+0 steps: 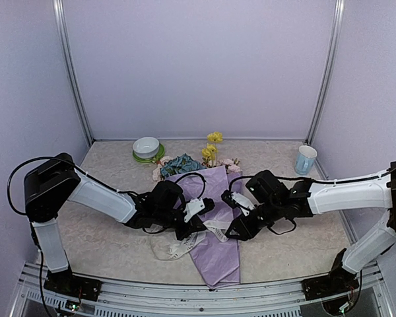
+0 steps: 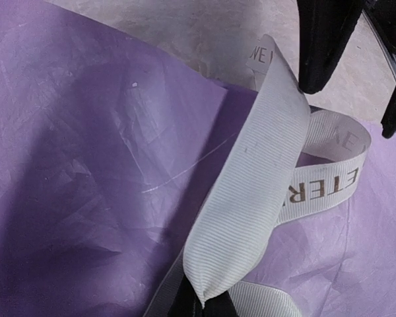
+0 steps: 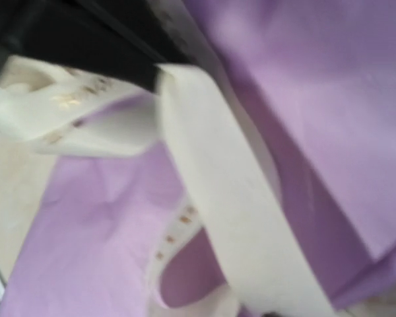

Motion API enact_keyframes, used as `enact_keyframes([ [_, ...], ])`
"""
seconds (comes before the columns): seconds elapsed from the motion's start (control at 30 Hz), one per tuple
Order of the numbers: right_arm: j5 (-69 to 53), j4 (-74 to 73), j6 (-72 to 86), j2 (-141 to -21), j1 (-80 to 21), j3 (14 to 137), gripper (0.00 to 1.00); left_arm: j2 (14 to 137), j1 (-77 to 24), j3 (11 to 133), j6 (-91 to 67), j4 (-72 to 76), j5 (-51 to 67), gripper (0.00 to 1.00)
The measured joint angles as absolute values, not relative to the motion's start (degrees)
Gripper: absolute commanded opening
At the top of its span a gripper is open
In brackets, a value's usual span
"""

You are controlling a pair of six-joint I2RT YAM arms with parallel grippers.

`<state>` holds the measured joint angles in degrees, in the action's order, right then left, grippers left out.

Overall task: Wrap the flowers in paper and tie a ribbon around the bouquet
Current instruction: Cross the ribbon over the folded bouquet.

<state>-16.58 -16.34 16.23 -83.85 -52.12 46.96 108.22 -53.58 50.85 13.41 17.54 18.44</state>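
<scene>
The bouquet lies in mid-table, its flowers (image 1: 180, 164) showing blue and yellow heads at the far, wide end of the lilac paper (image 1: 218, 254) cone. The cream ribbon (image 1: 177, 249) loops over the table left of the cone and crosses it. My left gripper (image 1: 199, 224) is shut on a fold of the ribbon (image 2: 251, 198), pinched at the bottom of the left wrist view by that gripper (image 2: 204, 305) over the paper (image 2: 86, 165). My right gripper (image 1: 230, 230) hovers close by, its dark fingers (image 2: 320, 46) apart above the ribbon's loop. The blurred right wrist view shows ribbon (image 3: 224, 198) on paper (image 3: 303, 99).
A white bowl (image 1: 146, 146) on a green plate stands at the back left of the flowers. A pale blue cup (image 1: 305, 159) stands at the back right. Purple walls with metal posts enclose the table, and a metal rail runs along its near edge.
</scene>
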Motion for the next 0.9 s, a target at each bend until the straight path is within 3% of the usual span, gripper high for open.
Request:
enact_keyframes([
  [0.3,-12.1,-13.4,22.3,-87.4,-55.6,46.3,0.41,108.2,-53.5,50.9,12.9,17.5,18.7,0.00],
  [0.33,-11.8,-13.4,22.4,-88.2,-55.7,46.3,0.37,108.2,-53.5,50.9,12.9,17.5,18.7,0.00],
  [0.47,-11.5,-13.0,22.7,-89.4,-55.8,46.3,0.02,108.2,-53.5,50.9,12.9,17.5,18.7,0.00],
  [0.73,-12.2,-11.9,22.9,-88.5,-55.7,46.8,0.00,106.7,-53.9,50.9,11.7,17.5,9.9,0.00],
  [0.9,-16.1,-10.4,23.4,-84.8,-53.0,44.4,0.00,103.6,-56.5,50.9,12.3,17.4,0.8,0.28],
])
